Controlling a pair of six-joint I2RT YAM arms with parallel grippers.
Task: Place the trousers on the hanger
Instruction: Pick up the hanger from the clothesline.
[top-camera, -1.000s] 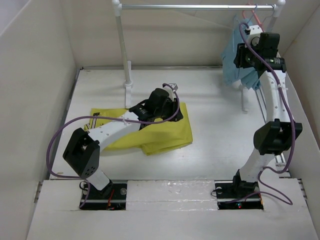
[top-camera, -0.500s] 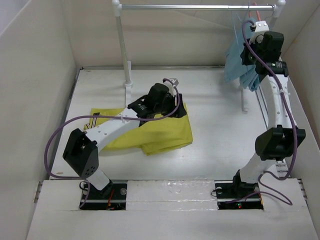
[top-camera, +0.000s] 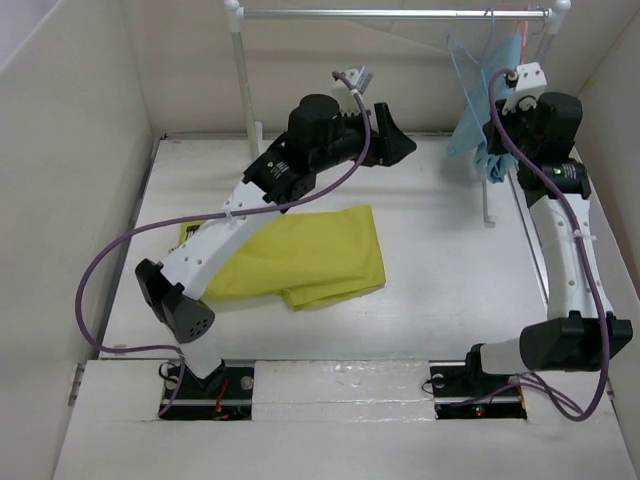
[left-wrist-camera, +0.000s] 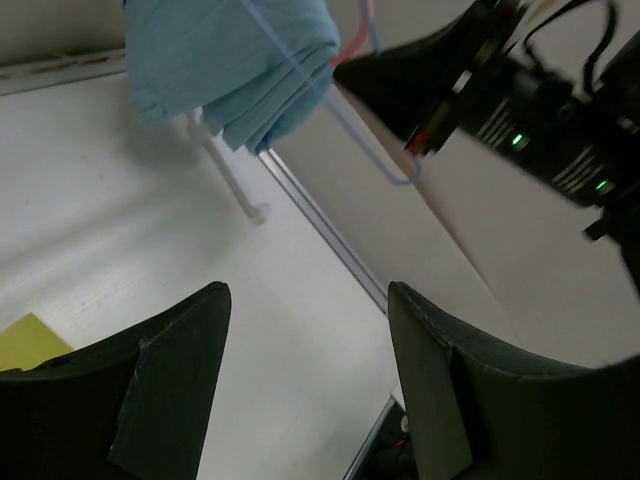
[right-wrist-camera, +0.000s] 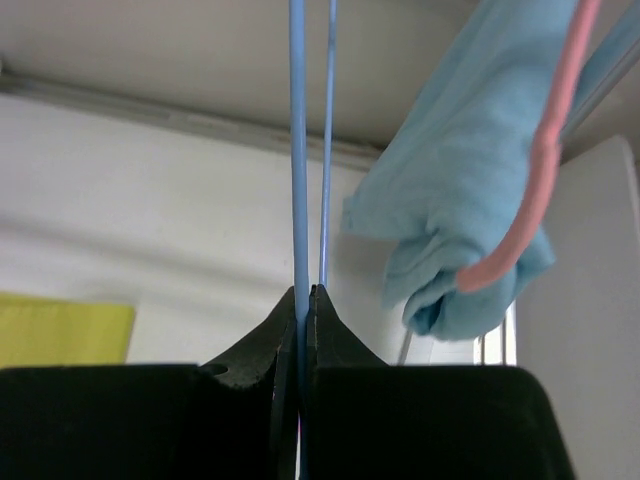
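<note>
The mustard-yellow trousers (top-camera: 310, 260) lie flat and folded on the table; a corner shows in the wrist views (left-wrist-camera: 25, 340) (right-wrist-camera: 60, 330). The pale-blue wire hanger (top-camera: 468, 70) hangs at the right end of the rail. Its wire (right-wrist-camera: 299, 150) runs straight up from my right gripper (right-wrist-camera: 305, 292) (top-camera: 495, 155), which is shut on it. My left gripper (top-camera: 405, 140) (left-wrist-camera: 305, 305) is raised above the table's back, pointing right toward the hanger (left-wrist-camera: 385, 165). It is open with nothing between its fingers.
A light-blue cloth (top-camera: 480, 125) (right-wrist-camera: 450, 200) hangs on a pink hanger (right-wrist-camera: 545, 150) just right of the pale-blue one. The metal rail (top-camera: 390, 14) stands on white posts (top-camera: 245, 100). White walls close in on both sides.
My left arm lifted off the trousers and swung up toward the back right, its jaws widening. My right gripper closed on the hanger wire and shifted a little right.
</note>
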